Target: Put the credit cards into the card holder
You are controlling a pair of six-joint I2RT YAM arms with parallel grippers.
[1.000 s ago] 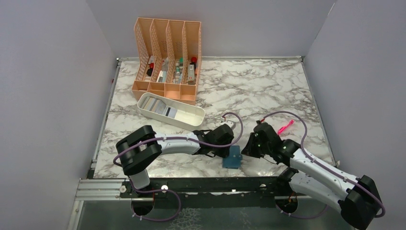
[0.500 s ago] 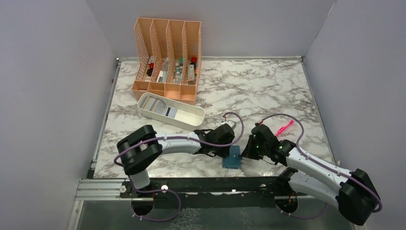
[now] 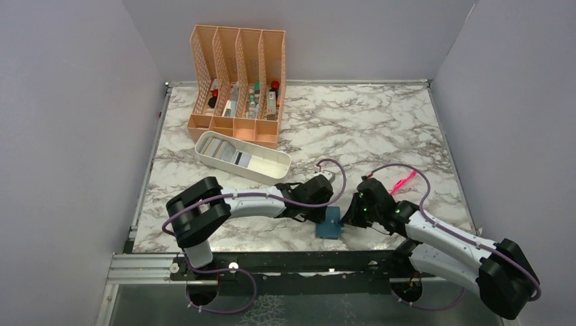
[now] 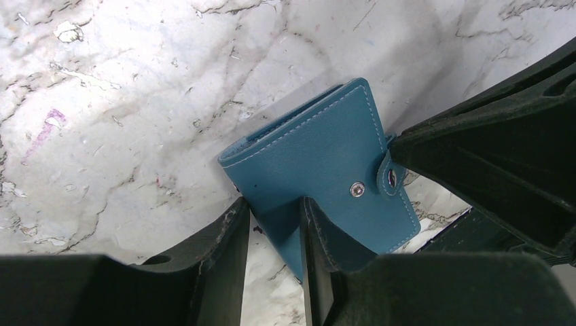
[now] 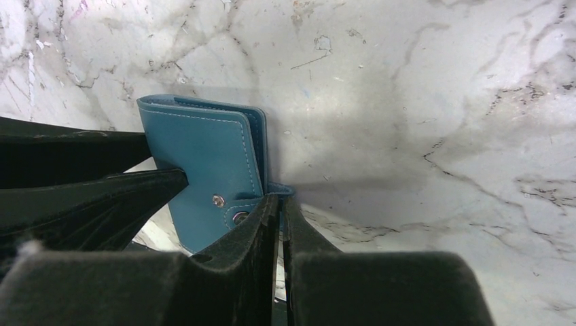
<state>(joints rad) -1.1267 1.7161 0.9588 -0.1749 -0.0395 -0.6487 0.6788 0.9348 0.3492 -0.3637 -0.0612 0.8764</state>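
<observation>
The card holder [image 3: 331, 223], a teal fold-over wallet with a metal snap [image 4: 356, 189], sits near the table's front edge between both grippers. My left gripper [image 3: 323, 212] is closed on the wallet's near edge, which lies between its fingers [image 4: 275, 221]. My right gripper [image 3: 347, 216] comes from the right with its jaws almost together, pinching the snap strap [image 5: 244, 216] at its fingertips [image 5: 280, 202]. The credit cards [image 3: 227, 152], pale grey and bluish, lie in the white tray far behind, away from both grippers.
The long white tray [image 3: 272, 166] lies behind the left arm. A peach mesh organizer [image 3: 238, 75] with small bottles stands at the back left. A pink object [image 3: 405, 180] lies behind the right arm. Grey walls close in the marble table [image 3: 380, 129].
My right gripper has crept slightly left toward the wallet and its jaws have closed a little more on the strap. The left arm and the wallet have stayed put.
</observation>
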